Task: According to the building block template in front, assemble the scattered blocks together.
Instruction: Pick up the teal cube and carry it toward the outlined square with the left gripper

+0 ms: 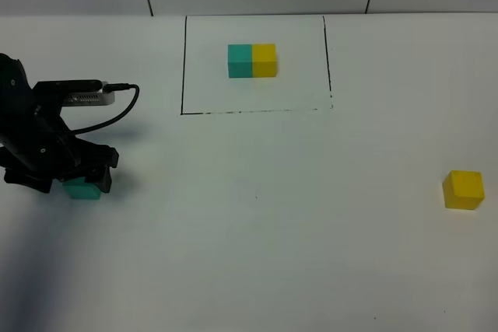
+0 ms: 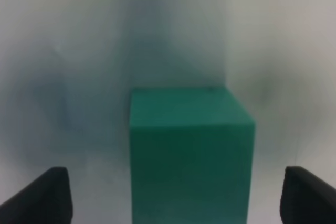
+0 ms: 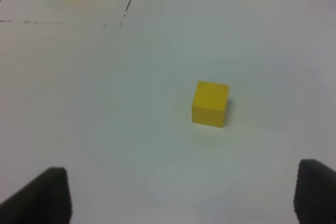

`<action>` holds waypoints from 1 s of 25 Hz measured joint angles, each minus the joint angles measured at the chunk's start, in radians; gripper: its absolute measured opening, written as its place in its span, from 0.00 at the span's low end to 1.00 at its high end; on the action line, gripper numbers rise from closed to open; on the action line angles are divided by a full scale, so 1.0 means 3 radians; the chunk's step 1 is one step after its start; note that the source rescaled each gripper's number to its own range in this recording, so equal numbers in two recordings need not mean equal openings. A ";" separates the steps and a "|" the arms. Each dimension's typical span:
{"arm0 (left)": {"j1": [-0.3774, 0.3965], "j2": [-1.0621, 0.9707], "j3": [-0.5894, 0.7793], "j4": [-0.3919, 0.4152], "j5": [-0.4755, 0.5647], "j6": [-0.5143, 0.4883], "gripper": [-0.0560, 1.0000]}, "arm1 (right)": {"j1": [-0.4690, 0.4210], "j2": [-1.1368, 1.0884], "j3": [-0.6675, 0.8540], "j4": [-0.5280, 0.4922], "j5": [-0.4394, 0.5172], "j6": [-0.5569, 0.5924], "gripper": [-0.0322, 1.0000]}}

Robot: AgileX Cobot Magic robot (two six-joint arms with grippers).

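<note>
On the white table, the open left hand straddles the teal cube.

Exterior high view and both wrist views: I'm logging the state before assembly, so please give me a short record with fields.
template: teal-yellow joined pair inside black drawn rectangle, far centre
teal cube: left side, between left fingers, gap on both sides
yellow cube: far right, alone
left fingers: open, straddling teal cube
right fingers: open, yellow cube ahead, untouched
assembly: not done; loose cubes wide apart
</note>
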 joint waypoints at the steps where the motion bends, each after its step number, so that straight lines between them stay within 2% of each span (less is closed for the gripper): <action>1: 0.0000 0.0000 0.0000 0.0000 -0.0004 0.0000 0.83 | 0.0000 0.0000 0.0000 0.0000 0.0000 0.0000 0.90; 12: 0.0000 0.0135 -0.0006 -0.0024 -0.0055 0.0000 0.80 | 0.0000 0.0000 0.0000 0.0000 0.0000 -0.0003 0.90; 14: 0.0000 0.0135 -0.0006 -0.0024 -0.0086 0.0000 0.70 | 0.0000 0.0000 0.0000 0.0000 0.0000 -0.0003 0.90; 16: 0.0000 0.0135 -0.0006 -0.0024 -0.0098 -0.0002 0.50 | 0.0000 0.0000 0.0000 0.0000 0.0000 -0.0003 0.90; 18: 0.0000 0.0135 -0.0006 -0.0024 -0.0091 -0.0002 0.16 | 0.0000 0.0000 0.0000 0.0000 0.0000 0.0000 0.90; 19: 0.0000 0.0135 -0.0009 -0.0024 -0.0077 -0.0002 0.05 | 0.0000 0.0000 0.0000 0.0000 0.0000 0.0000 0.90; 23: 0.0000 0.0135 -0.0049 -0.0024 0.0030 0.0014 0.06 | 0.0000 0.0000 0.0000 0.0000 0.0000 0.0000 0.90; 25: -0.0019 0.0135 -0.0171 0.0007 0.0203 0.0157 0.06 | 0.0000 0.0000 0.0000 0.0000 0.0000 0.0000 0.90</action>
